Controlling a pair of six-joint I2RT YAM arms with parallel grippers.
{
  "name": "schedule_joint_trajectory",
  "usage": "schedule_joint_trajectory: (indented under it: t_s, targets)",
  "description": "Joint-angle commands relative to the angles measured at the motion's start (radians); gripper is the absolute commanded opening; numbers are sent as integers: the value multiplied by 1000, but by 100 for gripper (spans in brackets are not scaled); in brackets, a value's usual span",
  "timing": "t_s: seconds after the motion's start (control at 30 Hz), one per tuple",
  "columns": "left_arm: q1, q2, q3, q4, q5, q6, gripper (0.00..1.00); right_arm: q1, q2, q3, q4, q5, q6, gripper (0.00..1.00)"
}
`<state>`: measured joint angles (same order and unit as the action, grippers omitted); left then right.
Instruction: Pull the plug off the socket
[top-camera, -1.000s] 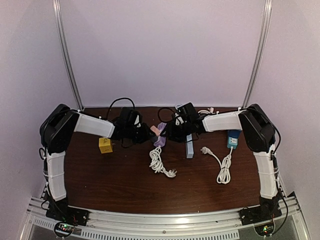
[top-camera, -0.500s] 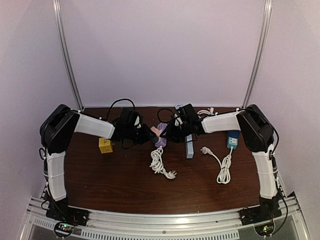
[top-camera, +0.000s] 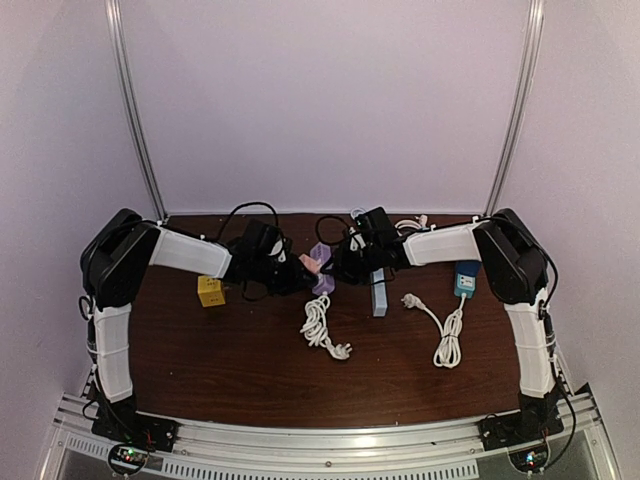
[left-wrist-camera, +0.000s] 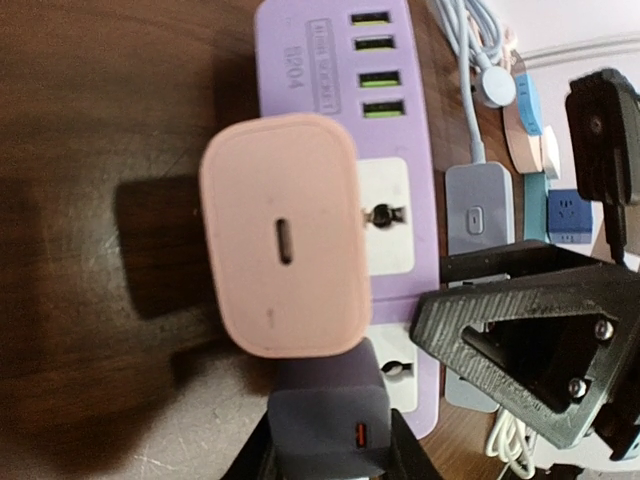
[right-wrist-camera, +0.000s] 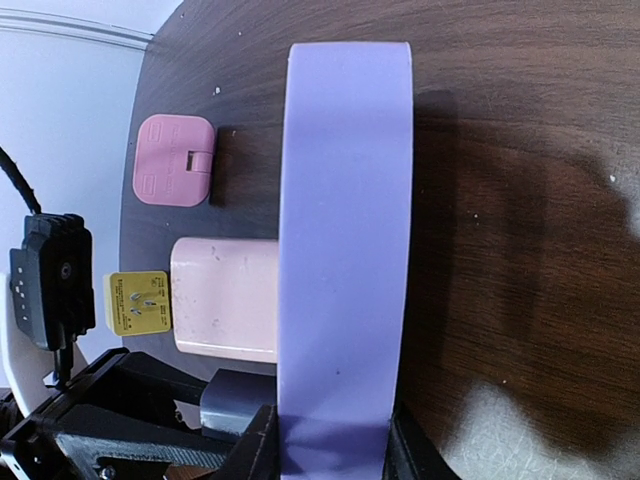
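A purple power strip (top-camera: 321, 266) stands on its edge at mid-table. My right gripper (top-camera: 337, 268) is shut on its middle; in the right wrist view the fingers (right-wrist-camera: 256, 452) clamp the strip (right-wrist-camera: 345, 250). A pink charger (left-wrist-camera: 283, 245) and a dark grey plug (left-wrist-camera: 328, 420) sit on the strip's socket face (left-wrist-camera: 330, 60). My left gripper (left-wrist-camera: 328, 455) is shut on the grey plug, whose body still touches the strip. From the right wrist the pink charger (right-wrist-camera: 225, 298) and the grey plug (right-wrist-camera: 235, 405) stick out to the left.
A yellow cube (top-camera: 210, 290) lies left of the left gripper. A grey-blue strip (top-camera: 379, 292), a coiled white cable (top-camera: 320, 325), a second white cable with a plug (top-camera: 445, 335) and a blue adapter (top-camera: 466, 278) lie to the right. A pink adapter (right-wrist-camera: 172, 160) lies flat.
The purple strip has turned slightly between the two grippers. The left gripper has shifted slightly toward the near table edge with the plug. The white cable has been dragged a little.
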<state>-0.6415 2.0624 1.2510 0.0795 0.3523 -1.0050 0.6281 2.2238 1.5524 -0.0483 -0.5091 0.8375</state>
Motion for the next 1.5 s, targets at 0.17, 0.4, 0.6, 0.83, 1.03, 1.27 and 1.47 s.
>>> schedule_joint_trajectory:
  t_s: [0.17, 0.4, 0.6, 0.83, 1.03, 1.27, 1.47]
  targets:
    - [0, -28, 61, -13, 20, 16, 0, 3, -21, -21, -79, 149, -37, 14]
    - [1, -66, 54, -20, 25, 26, 0, 3, -43, -56, -120, 270, -26, 10]
    - [16, -105, 36, -38, 32, 44, 0, 0, -45, -96, -65, 231, -18, 11]
    - [46, -177, -8, -73, 24, 78, 0, -23, -67, -148, 12, 156, -8, 27]
    - [97, -233, -12, -149, -11, 125, 0, -38, -101, -186, 31, 146, -13, 52]
    - [184, -266, 1, -184, -35, 151, 0, -53, -133, -213, 25, 152, -35, 63]
    - [281, -279, 17, -191, -65, 151, 0, -56, -184, -217, 5, 160, -97, 70]
